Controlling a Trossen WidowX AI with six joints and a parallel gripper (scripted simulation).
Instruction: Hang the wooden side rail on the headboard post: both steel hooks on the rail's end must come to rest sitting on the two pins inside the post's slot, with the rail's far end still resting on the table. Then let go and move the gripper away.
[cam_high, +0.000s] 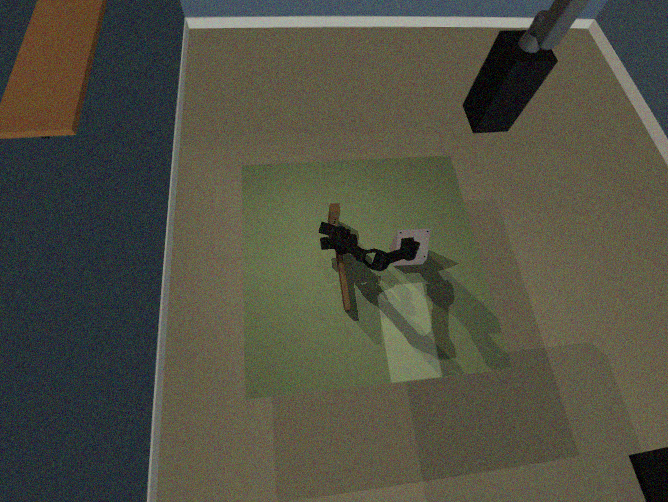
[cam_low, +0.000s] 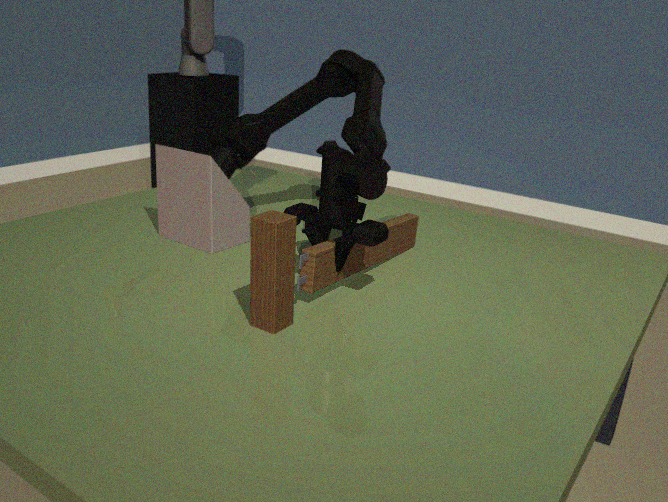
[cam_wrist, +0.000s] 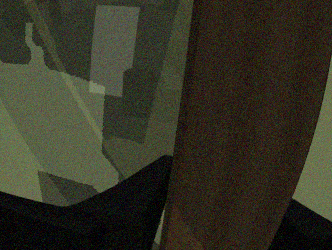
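Note:
The wooden post (cam_high: 334, 211) (cam_low: 272, 272) stands upright on the green table. Its slot is not visible. The wooden side rail (cam_high: 344, 288) (cam_low: 391, 243) (cam_wrist: 250, 100) stands on edge, its near end close to the post. Two steel hooks (cam_low: 302, 272) stick out of that end towards the post, one above the other. A narrow gap shows between hooks and post. My gripper (cam_high: 331, 237) (cam_low: 329, 254) (cam_wrist: 201, 169) points down and is shut on the rail near its hook end. The hook end is low over the table; whether it touches is unclear. The far end appears to rest on the table.
The arm's pale pink base block (cam_high: 420, 257) (cam_low: 183, 199) stands beyond the post. A black box (cam_high: 507, 86) (cam_low: 191, 107) with a grey arm on it stands behind. The table (cam_high: 280, 345) (cam_low: 432, 377) ends at the right in the exterior view.

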